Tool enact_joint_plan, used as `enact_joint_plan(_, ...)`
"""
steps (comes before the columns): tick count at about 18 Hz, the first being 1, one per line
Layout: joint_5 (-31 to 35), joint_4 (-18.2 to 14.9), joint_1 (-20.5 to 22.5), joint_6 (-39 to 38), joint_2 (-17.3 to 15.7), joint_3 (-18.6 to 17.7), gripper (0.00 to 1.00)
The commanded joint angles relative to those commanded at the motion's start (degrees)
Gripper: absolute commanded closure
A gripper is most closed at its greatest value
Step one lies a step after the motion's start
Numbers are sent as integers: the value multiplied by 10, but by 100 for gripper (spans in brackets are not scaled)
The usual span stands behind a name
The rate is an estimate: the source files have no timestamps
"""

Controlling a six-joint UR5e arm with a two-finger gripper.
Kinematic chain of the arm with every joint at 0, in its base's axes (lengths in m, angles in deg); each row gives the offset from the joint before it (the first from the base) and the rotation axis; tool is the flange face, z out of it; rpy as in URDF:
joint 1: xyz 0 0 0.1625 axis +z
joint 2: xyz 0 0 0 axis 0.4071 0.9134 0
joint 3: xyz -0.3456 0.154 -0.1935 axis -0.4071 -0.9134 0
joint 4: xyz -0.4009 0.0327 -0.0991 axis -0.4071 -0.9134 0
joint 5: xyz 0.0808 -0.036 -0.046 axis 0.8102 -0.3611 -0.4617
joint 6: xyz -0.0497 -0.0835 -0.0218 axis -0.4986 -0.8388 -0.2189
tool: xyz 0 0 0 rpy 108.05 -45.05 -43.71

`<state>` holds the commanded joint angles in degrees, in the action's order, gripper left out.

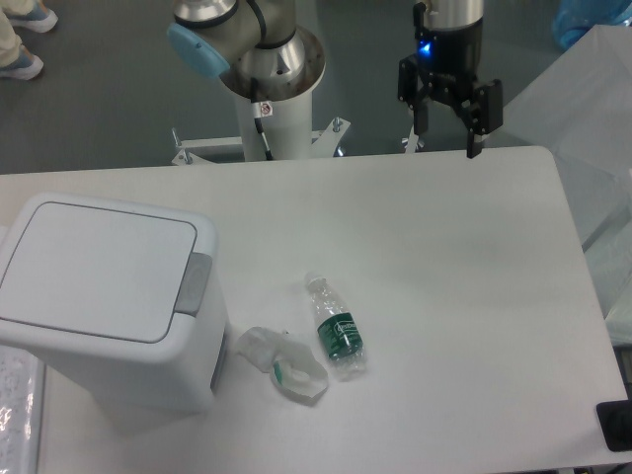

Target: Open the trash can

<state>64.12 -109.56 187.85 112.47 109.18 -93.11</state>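
Observation:
The trash can (99, 296) is a large white boxy bin at the table's front left. Its flat lid (94, 269) is shut. A grey rectangular push-button (195, 284) sits at the lid's right edge. My gripper (446, 143) hangs at the far edge of the table, right of centre, far from the bin. Its two black fingers (476, 123) stand apart, open and empty, pointing down.
A small clear plastic bottle with a green label (336, 329) lies right of the bin. A crumpled clear wrapper (281, 363) lies beside it. The robot's base column (276, 94) stands behind the table. A dark object (617, 427) sits at the front right corner.

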Motion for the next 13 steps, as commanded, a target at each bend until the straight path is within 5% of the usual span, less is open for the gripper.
enact_joint_plan(8, -3, -1, -3, -15, 3, 4, 0)
enact_joint_plan(13, -11, -2, -46, -138, 20, 27, 0)
